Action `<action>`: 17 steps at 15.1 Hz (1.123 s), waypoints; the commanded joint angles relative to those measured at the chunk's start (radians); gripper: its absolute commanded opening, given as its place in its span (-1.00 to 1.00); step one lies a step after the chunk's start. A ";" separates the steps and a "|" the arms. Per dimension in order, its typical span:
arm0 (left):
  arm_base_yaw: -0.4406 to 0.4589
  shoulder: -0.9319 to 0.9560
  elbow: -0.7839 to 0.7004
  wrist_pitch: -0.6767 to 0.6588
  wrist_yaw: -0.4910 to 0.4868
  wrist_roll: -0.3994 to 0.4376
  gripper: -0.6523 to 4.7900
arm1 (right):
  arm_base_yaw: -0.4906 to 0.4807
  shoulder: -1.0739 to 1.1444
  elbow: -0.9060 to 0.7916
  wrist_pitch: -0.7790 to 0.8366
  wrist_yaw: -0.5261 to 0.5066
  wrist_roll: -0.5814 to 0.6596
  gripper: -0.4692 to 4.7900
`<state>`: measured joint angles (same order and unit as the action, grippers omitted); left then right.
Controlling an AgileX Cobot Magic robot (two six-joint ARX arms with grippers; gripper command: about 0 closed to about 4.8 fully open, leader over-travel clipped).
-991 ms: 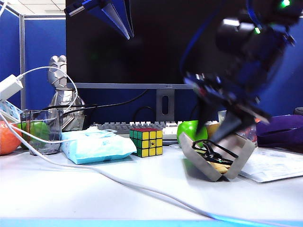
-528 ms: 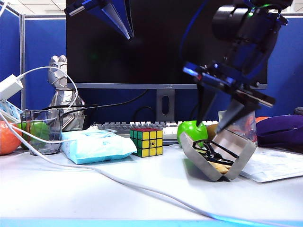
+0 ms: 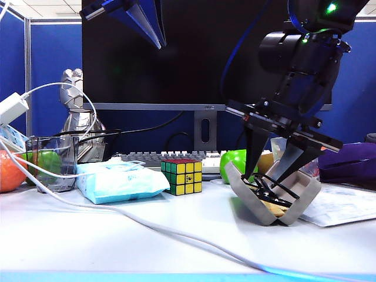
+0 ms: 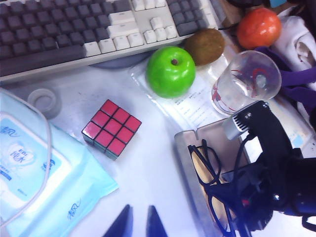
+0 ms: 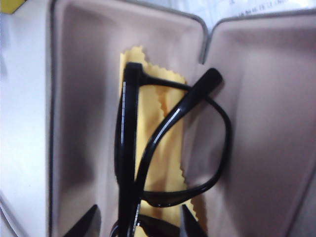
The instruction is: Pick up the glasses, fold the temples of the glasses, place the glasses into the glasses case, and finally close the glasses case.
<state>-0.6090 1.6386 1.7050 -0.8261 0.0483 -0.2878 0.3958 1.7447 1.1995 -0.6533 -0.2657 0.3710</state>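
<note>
Glasses (image 5: 163, 148) lie in the open glasses case (image 3: 273, 197), folded, on a yellow cloth (image 5: 163, 123), one temple (image 5: 173, 128) crossing the frame. Right gripper (image 3: 271, 167) hangs directly above, jaws wide and empty, fingertips (image 5: 190, 222) straddling the frame, apparently not gripping. Left gripper (image 4: 137, 224) sits high over the desk's left side, jaws narrow, nothing between them.

Judgement: placing looks unfinished; adjusting the glasses is the step in hand. Close the right fingers on the glasses and reposition them first, then press the raised lid half (image 3: 302, 188) down evenly. The frame sits askew, so check nothing overhangs the rim.

Nearby: Rubik's cube (image 3: 181, 176), green apple (image 3: 236, 161).
</note>
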 commanded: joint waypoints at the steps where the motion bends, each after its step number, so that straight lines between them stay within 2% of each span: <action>1: 0.000 -0.006 0.002 0.013 0.000 0.003 -0.57 | 0.001 0.014 0.001 0.003 -0.024 0.002 -0.36; 4: 0.000 -0.006 0.002 0.013 0.000 0.004 -0.57 | 0.001 0.023 0.002 0.015 -0.028 -0.005 -0.83; 15: 0.000 -0.006 0.002 0.013 0.000 0.004 -0.57 | 0.001 0.020 0.064 0.015 -0.095 0.004 -0.83; 17: 0.000 -0.006 0.002 0.013 0.000 0.004 -0.57 | 0.001 0.021 0.064 0.039 -0.096 0.040 -0.83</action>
<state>-0.6086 1.6386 1.7046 -0.8261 0.0486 -0.2878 0.3962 1.7683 1.2610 -0.6426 -0.3561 0.3878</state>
